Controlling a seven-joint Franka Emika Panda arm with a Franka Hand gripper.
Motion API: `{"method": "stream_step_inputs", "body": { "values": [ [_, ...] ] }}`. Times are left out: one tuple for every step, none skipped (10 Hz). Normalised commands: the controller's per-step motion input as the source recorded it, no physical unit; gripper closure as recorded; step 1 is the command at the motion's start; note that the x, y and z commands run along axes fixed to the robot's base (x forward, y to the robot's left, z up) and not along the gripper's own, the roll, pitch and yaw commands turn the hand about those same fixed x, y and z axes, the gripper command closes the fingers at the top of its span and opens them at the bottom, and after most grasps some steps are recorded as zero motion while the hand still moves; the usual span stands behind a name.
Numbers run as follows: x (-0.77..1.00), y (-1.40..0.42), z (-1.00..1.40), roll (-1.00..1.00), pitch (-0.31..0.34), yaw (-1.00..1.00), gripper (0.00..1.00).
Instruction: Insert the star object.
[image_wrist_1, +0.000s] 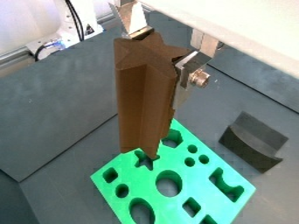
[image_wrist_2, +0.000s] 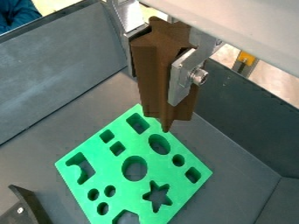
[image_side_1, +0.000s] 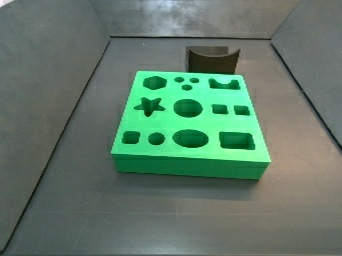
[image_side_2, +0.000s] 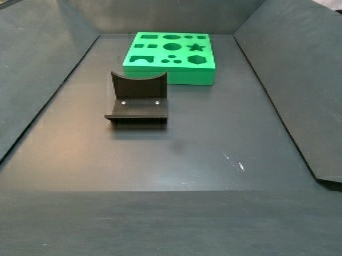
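Observation:
In both wrist views my gripper (image_wrist_1: 160, 52) is shut on the star object (image_wrist_1: 146, 96), a tall brown ridged prism held upright between the silver fingers (image_wrist_1: 187, 72). The same hold shows for the gripper (image_wrist_2: 158, 52) and star object (image_wrist_2: 158, 79) in a wrist view. The prism hangs above the green block (image_wrist_1: 216, 194), its lower end not yet over the star-shaped hole (image_wrist_1: 146, 161). The block's star hole also shows in a wrist view (image_wrist_2: 160, 197) and in both side views (image_side_1: 150, 104) (image_side_2: 197, 46). Neither gripper nor prism shows in the side views.
The green block (image_side_1: 187, 165) (image_side_2: 171, 70) has several differently shaped holes. The dark fixture (image_side_1: 211, 58) (image_side_2: 138, 100) stands on the floor beside the block, also in both wrist views (image_wrist_1: 257, 138) (image_wrist_2: 24, 206). Grey sloping walls (image_side_2: 287, 90) enclose the floor.

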Motion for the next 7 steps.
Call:
{"method": "stream_step_inputs", "body": {
  "values": [
    [-0.12,0.13,-1.0,0.07,-0.041,0.09,1.0],
    [-0.11,0.15,-1.0,0.09,-0.047,0.09,1.0],
    [-0.1,0.17,-1.0,0.12,-0.056,0.09,1.0],
    [0.0,0.19,-1.0,0.15,-0.071,0.04,1.0],
    [0.0,0.17,-0.93,0.19,-0.06,0.0,1.0],
    [0.01,0.21,-0.87,0.22,-0.066,0.0,1.0],
    [0.07,0.41,-0.61,0.27,-0.141,0.06,1.0]
  ]
}}
